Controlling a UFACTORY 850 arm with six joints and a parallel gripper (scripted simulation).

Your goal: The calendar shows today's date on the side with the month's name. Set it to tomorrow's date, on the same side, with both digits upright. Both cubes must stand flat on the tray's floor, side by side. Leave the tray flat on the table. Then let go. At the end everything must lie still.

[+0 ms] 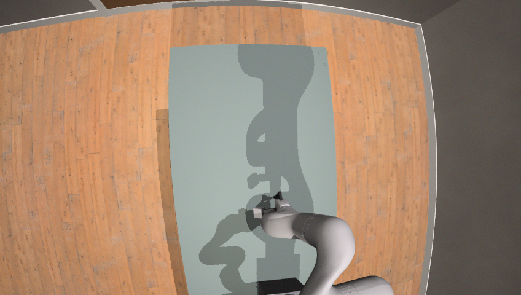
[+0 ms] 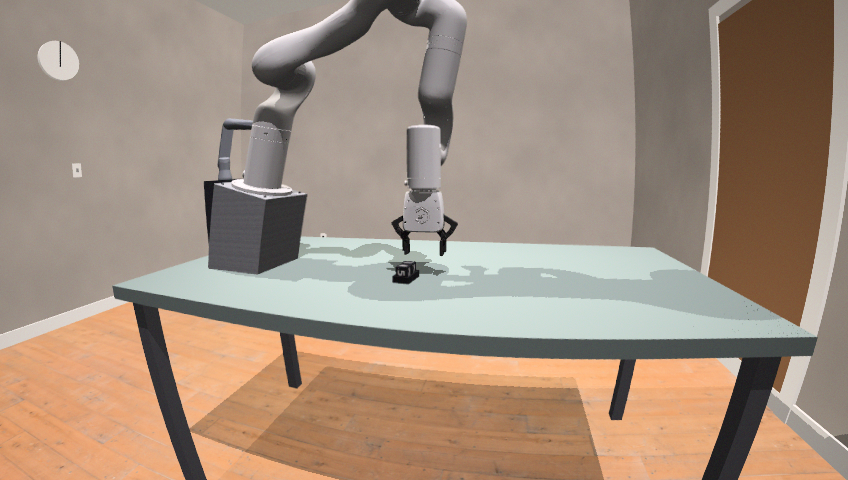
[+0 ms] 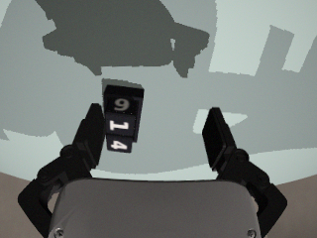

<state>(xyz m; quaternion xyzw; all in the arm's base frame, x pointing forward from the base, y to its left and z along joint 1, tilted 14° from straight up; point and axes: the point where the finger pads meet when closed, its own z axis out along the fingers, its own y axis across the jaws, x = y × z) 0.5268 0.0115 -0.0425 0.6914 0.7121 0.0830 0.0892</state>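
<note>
Hovering over the calendar (image 2: 405, 273), my claw (image 2: 424, 248) hangs with its two fingers spread fully apart and nothing between them. The calendar, a small dark tray with its cubes, sits on the pale green desk (image 2: 535, 309) well in front of the arm's grey pedestal (image 2: 254, 228), inside the arm's own shadow. I judge the claw is held high and wide so it can drop over one cube without nudging the tray.

From the wrist view the calendar (image 3: 122, 118) lies off-centre, close to the finger at the left of the picture and far from the other, so I would say the claw is not yet lined up over it. I can read white figures on the upper faces, something like a 9, a 1 and a 4, turned sideways to me.

Much stays hidden. From above, the arm's forearm covers nearly all of the calendar. From the exterior view the calendar is tiny; I make out light marks on its near face but cannot read a month or a date. Nor can I tell where one cube ends and the next begins, or whether both stand flat on the tray's floor.
</note>
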